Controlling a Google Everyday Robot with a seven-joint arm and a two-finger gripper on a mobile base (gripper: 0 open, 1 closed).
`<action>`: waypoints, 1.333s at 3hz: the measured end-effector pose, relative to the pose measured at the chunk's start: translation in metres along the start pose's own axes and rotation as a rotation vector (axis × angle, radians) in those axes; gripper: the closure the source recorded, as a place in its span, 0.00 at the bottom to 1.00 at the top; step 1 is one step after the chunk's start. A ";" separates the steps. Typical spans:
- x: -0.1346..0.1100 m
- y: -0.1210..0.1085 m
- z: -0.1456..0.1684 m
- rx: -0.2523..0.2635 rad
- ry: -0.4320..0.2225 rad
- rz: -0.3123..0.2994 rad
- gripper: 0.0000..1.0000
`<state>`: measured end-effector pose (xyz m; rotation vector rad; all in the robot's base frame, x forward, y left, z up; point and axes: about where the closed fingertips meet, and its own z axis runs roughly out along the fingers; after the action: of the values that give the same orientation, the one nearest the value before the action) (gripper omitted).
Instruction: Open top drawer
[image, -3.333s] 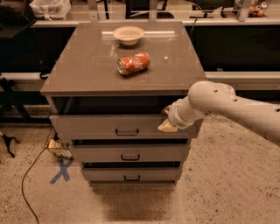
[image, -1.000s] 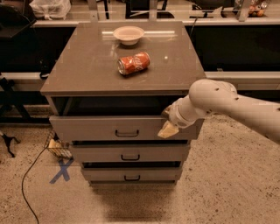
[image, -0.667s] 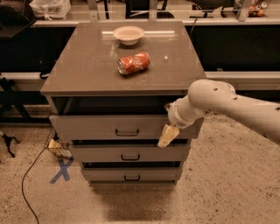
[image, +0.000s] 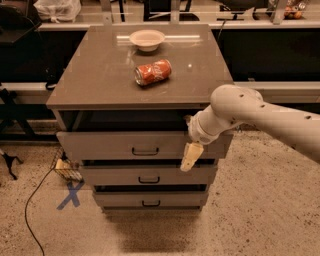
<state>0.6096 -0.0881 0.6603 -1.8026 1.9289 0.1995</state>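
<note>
Drooping claw before top drawer

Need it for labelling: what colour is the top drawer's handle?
Black, camera view; the pincer hangs right of the handle.

The arm (cut off at right) and gripper hide the top drawer's right front.

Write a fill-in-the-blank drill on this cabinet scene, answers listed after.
1. The top drawer, pulled partly out, is one of ___ drawers in the cabinet.
2. The red can lies on its ___ on the cabinet, in front of the bowl.
3. The gripper hangs in front of the top drawer, on the picture's ___ of its black handle.

Missing words: three; side; right.
</note>
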 end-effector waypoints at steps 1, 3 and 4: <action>-0.001 0.000 0.009 -0.047 -0.004 -0.016 0.02; 0.003 0.000 0.003 -0.038 0.013 -0.024 0.47; 0.009 0.010 -0.018 -0.008 0.029 -0.039 0.72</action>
<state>0.5956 -0.1028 0.6701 -1.8566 1.9131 0.1688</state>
